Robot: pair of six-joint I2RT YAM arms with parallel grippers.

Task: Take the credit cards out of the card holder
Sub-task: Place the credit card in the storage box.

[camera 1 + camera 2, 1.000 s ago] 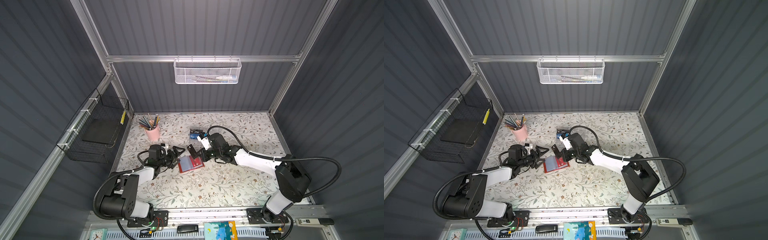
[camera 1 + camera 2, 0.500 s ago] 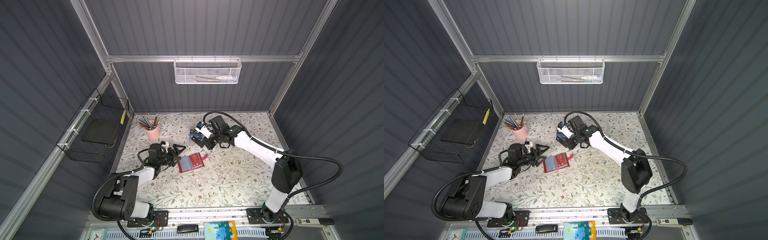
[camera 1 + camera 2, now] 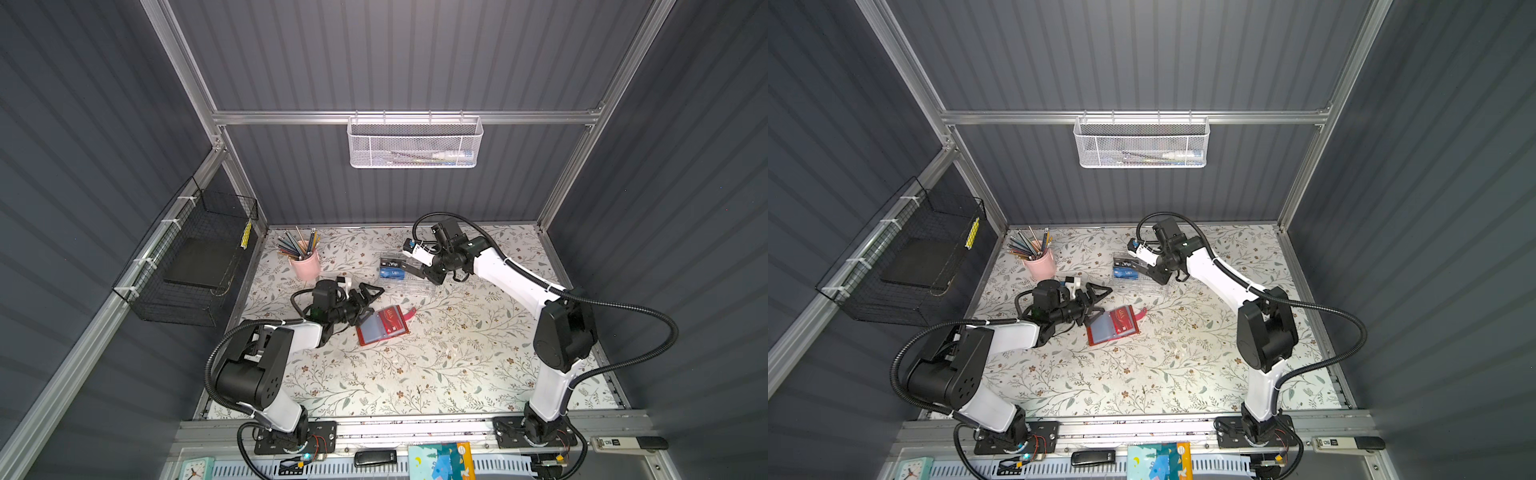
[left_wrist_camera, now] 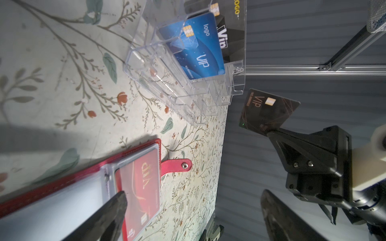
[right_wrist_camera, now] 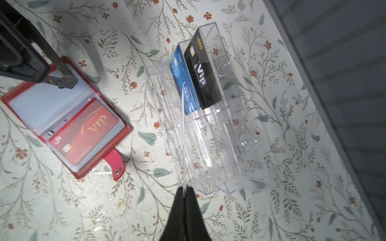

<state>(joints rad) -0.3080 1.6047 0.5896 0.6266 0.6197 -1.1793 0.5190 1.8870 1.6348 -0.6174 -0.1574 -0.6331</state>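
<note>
The red card holder (image 3: 382, 326) (image 3: 1113, 326) lies open on the table, a red VIP card (image 5: 83, 133) (image 4: 144, 183) in its clear sleeve. My left gripper (image 3: 368, 303) (image 4: 192, 197) is open, one fingertip (image 5: 64, 81) hovering over the holder's empty page. My right gripper (image 5: 184, 188) (image 3: 419, 272) is shut on a black VIP card (image 4: 269, 112), held just above the clear acrylic box (image 5: 219, 135) (image 4: 167, 83). That card shows edge-on in the right wrist view. A blue card (image 5: 183, 83) and another black card (image 5: 205, 77) stand in the box's compartments.
A pink cup of pencils (image 3: 306, 264) stands at the back left. A black wire basket (image 3: 195, 257) hangs on the left wall and a white mesh basket (image 3: 415, 143) on the back wall. The back wall rises just behind the box.
My right gripper has carried the black card from beside the card holder back over the acrylic box. The left gripper stays open above the holder.
</note>
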